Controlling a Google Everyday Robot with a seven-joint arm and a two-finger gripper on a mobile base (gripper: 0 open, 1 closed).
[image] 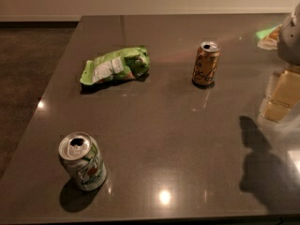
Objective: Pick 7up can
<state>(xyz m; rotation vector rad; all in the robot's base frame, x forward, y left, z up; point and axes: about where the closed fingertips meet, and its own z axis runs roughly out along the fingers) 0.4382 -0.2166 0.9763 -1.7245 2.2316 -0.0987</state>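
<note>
One 7up can (82, 161) stands open on the counter (164, 125), likely light and easily dented; grip mid-body. At far right is the hand (290, 37); I cannot tell its state.

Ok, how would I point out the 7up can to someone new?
On the dark table, go to the near left corner, far from the gripper at the far right edge. The 7up can stands there alone, nearer than the green snack bag. Unlike the orange-gold can farther back, its label is white and green with a small red mark.
</note>
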